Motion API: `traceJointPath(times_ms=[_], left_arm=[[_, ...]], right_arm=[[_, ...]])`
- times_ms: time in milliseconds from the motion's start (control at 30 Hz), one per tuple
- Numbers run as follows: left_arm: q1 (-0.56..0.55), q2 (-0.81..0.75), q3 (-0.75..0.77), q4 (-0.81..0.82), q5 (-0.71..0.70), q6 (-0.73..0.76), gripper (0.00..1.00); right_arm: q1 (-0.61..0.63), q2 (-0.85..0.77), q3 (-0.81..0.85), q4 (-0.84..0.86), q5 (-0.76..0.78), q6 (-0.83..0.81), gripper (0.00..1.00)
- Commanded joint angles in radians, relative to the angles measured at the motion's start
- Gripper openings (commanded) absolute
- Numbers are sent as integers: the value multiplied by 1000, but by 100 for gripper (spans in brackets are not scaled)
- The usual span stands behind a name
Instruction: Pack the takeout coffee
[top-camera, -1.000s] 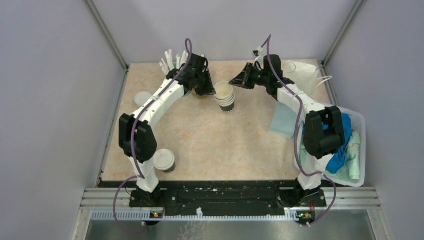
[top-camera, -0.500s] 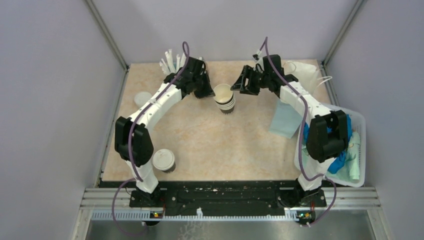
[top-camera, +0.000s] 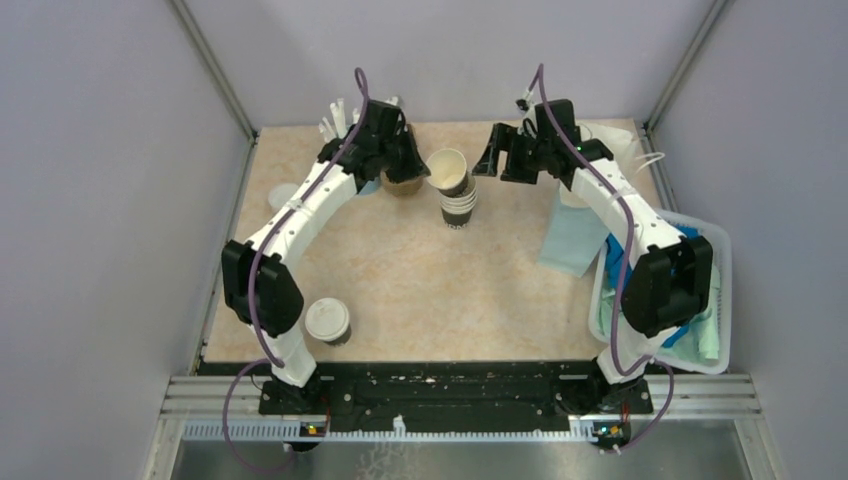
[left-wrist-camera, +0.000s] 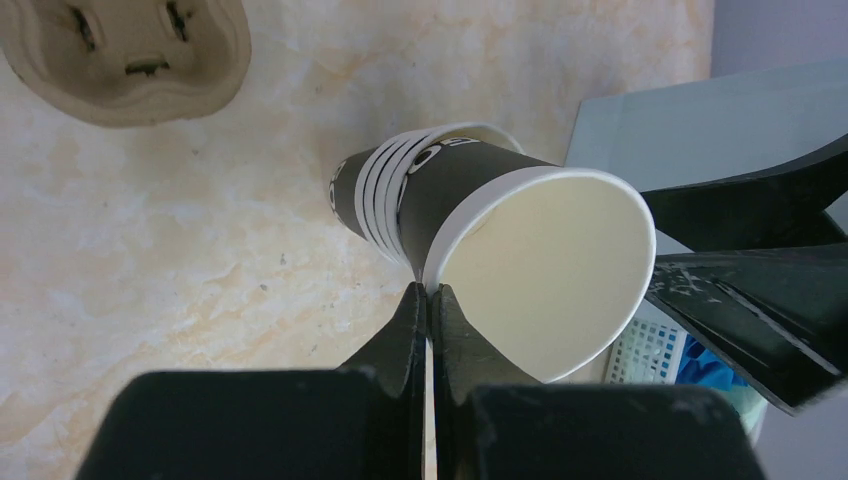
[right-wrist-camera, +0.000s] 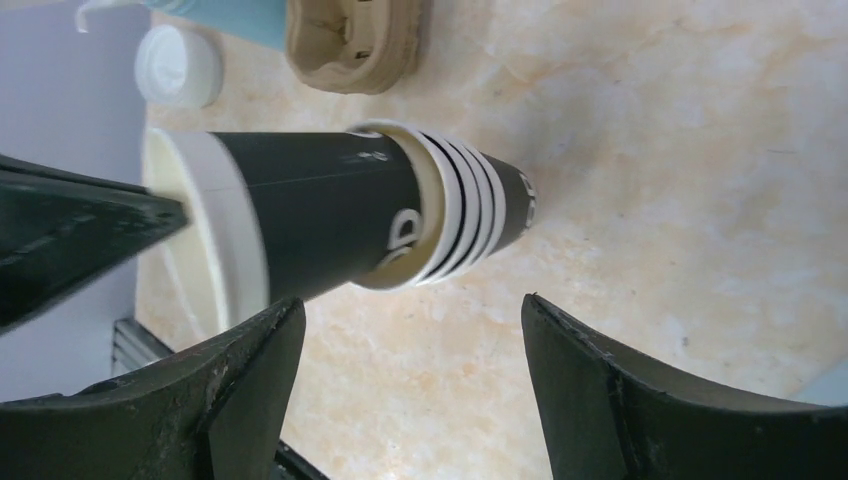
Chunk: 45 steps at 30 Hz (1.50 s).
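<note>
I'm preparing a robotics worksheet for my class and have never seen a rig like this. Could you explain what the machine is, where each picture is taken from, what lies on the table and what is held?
It is two robot arms bolted at the table's near edge, each ending in a two-finger gripper. One picture looks down from above; the other two come from cameras on the wrists. On the table are a stack of dark paper cups, a capped cup, a cardboard carrier, a loose white lid and white straws; a basket sits at the right. The left gripper pinches the rim of the top cup, tilted out of the stack. The right gripper is open nearby, holding nothing.
</note>
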Motion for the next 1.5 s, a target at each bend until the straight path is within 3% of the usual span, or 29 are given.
traceJointPath(times_ms=[0, 167, 433, 700, 967, 1133, 1300, 1467], left_arm=[[4, -88, 100, -16, -60, 51, 0], [5, -145, 145, -69, -114, 113, 0], [7, -267, 149, -190, -226, 182, 0], [7, -416, -6, -247, -229, 189, 0], [5, -507, -233, -175, -81, 229, 0], [3, -523, -400, -104, 26, 216, 0], [-5, -544, -507, -65, 88, 224, 0], [-52, -546, -589, -32, 109, 233, 0]], right_arm=[[6, -67, 52, -70, 134, -71, 79], [57, -42, 68, -99, 223, -82, 80], [172, 118, 248, -209, 466, -104, 76], [271, 232, 321, -223, 706, -164, 59], [284, 298, 354, -145, 805, -188, 37], [284, 339, 385, -42, 840, -215, 15], [282, 398, 450, 50, 875, -252, 4], [280, 480, 528, 135, 895, -296, 2]])
